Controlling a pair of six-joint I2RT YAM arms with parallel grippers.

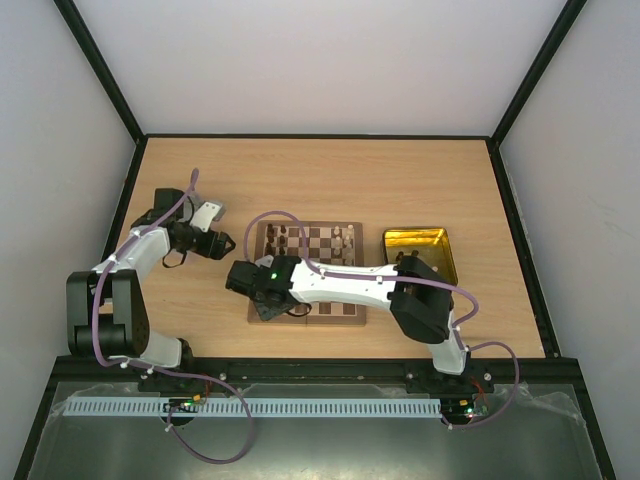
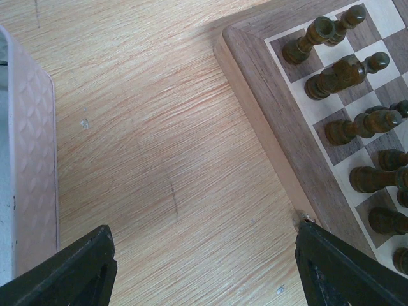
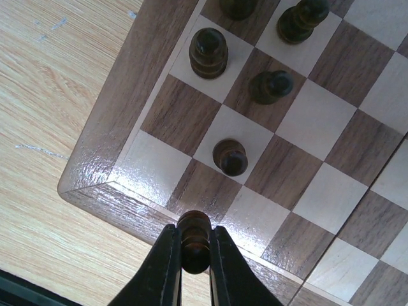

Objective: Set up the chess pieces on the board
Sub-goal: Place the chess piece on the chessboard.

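Observation:
The chessboard (image 1: pixel 320 300) lies mid-table, with dark pieces (image 1: pixel 275 238) at its left end and cream pieces (image 1: pixel 345 240) toward the right. My right gripper (image 3: pixel 193 248) is shut on a dark brown piece (image 3: pixel 194 237), held above the board's near-left corner (image 3: pixel 95 185). Under it stand a dark pawn (image 3: pixel 230 157), another pawn (image 3: pixel 271 87) and a rook-like piece (image 3: pixel 209 52). In the top view the right gripper (image 1: pixel 262 300) hangs over the board's front-left part. My left gripper (image 2: pixel 204 271) is open and empty over bare table left of the board (image 2: pixel 268 115); several dark pieces (image 2: pixel 347 73) show there.
A shiny gold tin tray (image 1: pixel 420 250) sits right of the board, its near part hidden by the right arm. A pale pink wall (image 2: pixel 29 159) borders the left wrist view. Black-framed white walls enclose the wooden table (image 1: pixel 320 180).

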